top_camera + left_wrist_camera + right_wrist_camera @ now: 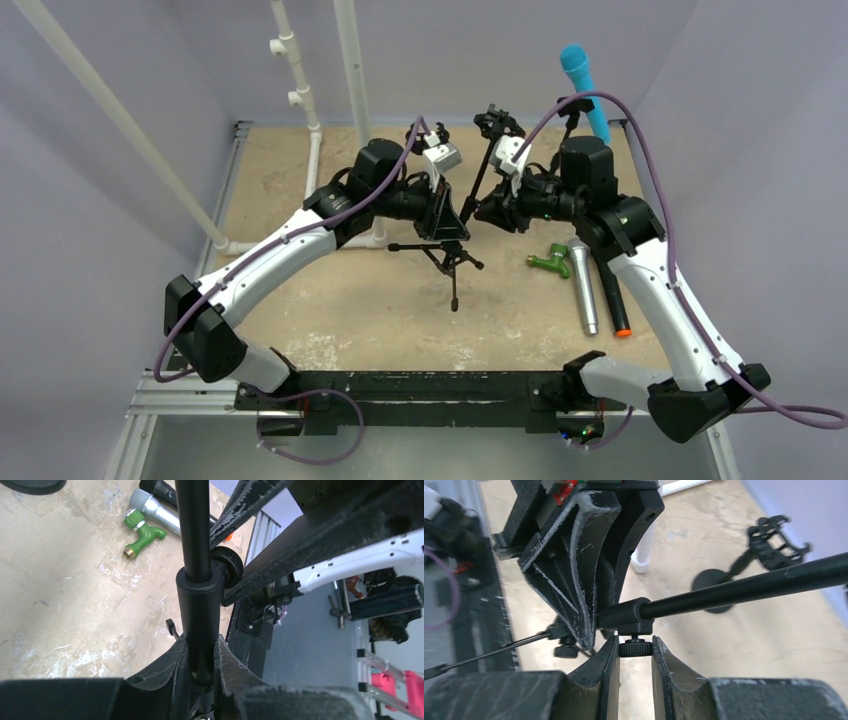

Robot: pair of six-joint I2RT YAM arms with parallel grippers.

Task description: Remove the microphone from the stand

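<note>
A black tripod stand (445, 255) is held up in the air over mid-table, and its pole leans up to an empty clip (497, 122). My left gripper (445, 215) is shut on the stand's lower tube (200, 595), with the fingers on both sides of it (202, 665). My right gripper (487, 207) is shut on the small knurled knob (635, 649) of the pole clamp. A blue microphone (583, 85) sits up on another stand at the back right, away from both grippers.
A silver microphone (583, 285), a black one with an orange end (612, 300) and a green fitting (550, 262) lie right of the tripod. A round-base stand with a clip (711, 582) stands behind. White pipes (310, 110) rise at the back left.
</note>
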